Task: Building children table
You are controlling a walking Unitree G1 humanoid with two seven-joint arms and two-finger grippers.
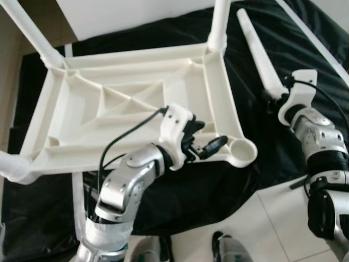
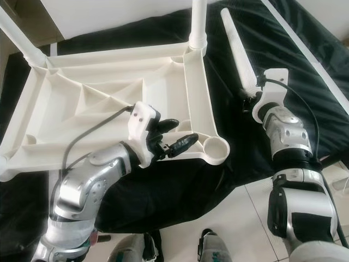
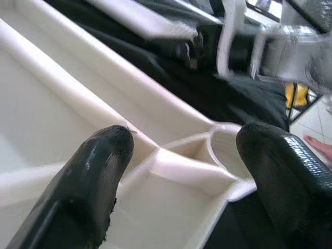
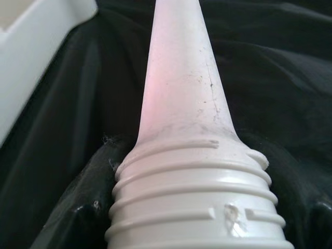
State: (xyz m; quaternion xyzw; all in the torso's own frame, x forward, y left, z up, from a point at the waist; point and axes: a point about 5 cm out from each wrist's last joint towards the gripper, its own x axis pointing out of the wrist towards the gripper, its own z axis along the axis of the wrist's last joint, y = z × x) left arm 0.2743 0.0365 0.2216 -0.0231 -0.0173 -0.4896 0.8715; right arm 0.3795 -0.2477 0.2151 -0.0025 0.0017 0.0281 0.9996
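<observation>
So we have the white tabletop (image 1: 136, 103) lying upside down on a black cloth (image 1: 272, 33) spread over a table, its ribbed underside facing up. Three of its corners carry legs that stand up out of the frame; the corner nearest our right side holds only an empty round socket (image 1: 243, 151).

Our left tool (image 1: 203, 140) rests at the tabletop's near edge, just beside that socket, with its two black fingers (image 3: 104, 171) spread apart and nothing between them; in the left wrist view the socket sits in the gap ahead of them.

Our right tool (image 1: 275, 95) holds the loose leg (image 1: 259, 54) by its threaded end, the fingers closed around it. The leg lies on the cloth off the tabletop's right edge, its long axis running away from us, the tapered tip pointing to the far side and the threads toward the tool.

The relation that matters, we judge: the empty socket lies to the left of the held leg and nearer to us, well apart from it. The right arm is the one carrying the leg, so the threaded end would have to swing down and left to meet the socket, while the left tool can steady the tabletop
</observation>
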